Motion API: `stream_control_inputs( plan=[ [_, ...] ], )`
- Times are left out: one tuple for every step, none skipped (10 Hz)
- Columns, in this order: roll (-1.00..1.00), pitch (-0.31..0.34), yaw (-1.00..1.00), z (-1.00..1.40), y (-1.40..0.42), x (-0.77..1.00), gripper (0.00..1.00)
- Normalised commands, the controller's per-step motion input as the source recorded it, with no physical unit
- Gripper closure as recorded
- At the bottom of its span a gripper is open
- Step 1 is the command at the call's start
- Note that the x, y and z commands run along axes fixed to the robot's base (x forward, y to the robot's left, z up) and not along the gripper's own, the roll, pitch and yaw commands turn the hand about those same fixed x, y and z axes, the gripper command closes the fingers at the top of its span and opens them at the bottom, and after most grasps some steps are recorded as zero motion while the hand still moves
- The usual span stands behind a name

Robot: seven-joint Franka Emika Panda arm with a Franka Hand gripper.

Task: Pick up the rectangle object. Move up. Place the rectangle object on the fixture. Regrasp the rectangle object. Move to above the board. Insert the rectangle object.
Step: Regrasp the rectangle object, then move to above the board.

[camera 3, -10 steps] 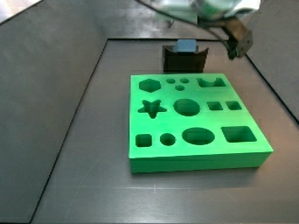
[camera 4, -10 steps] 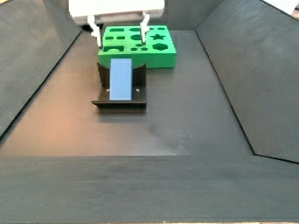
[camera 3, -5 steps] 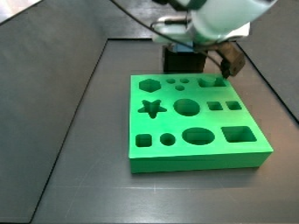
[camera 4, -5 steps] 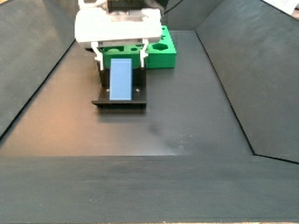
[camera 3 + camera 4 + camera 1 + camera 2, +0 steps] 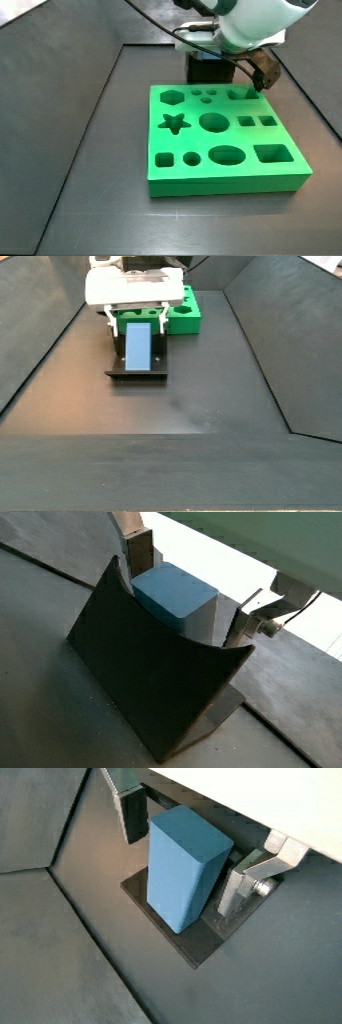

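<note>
The rectangle object (image 5: 138, 345) lies in the fixture (image 5: 139, 373), on the dark floor just beside the board (image 5: 193, 313). In both wrist views the light blue block (image 5: 173, 591) (image 5: 186, 861) sits in the fixture's notch (image 5: 160, 677), its faces bare. The gripper (image 5: 135, 322) is down over the block's far end, jaws spread wide, one finger (image 5: 134, 813) on each side of the block with a gap showing; nothing is clamped. In a side view the gripper (image 5: 225, 62) hides the block and stands at the green board's (image 5: 221, 140) far edge.
</note>
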Motion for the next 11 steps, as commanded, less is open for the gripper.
stream_control_inputs(
  plan=[
    [0.08, -0.003, -0.06, -0.34, 0.01, 0.04, 0.00],
    [0.08, -0.001, -0.06, -0.34, 0.01, 0.04, 0.00],
    [0.00, 0.000, 0.00, 0.00, 0.00, 0.00, 1.00],
    [-0.19, -0.195, -0.11, 1.00, 0.23, 0.10, 1.00],
    [-0.19, -0.193, -0.12, 1.00, 0.23, 0.10, 1.00],
    [-0.18, -0.175, -0.14, 1.00, 0.22, 0.08, 1.00],
    [-0.16, -0.149, -0.16, 1.00, 0.21, 0.07, 1.00],
    [-0.14, -0.109, -0.17, 1.00, 0.20, 0.06, 1.00],
    [-0.12, -0.075, -0.17, 1.00, 0.20, 0.05, 1.00],
    [-0.11, -0.034, -0.16, 1.00, 0.19, 0.04, 1.00],
    [-0.10, -0.012, -0.15, 1.00, 0.18, 0.03, 1.00]
  ],
)
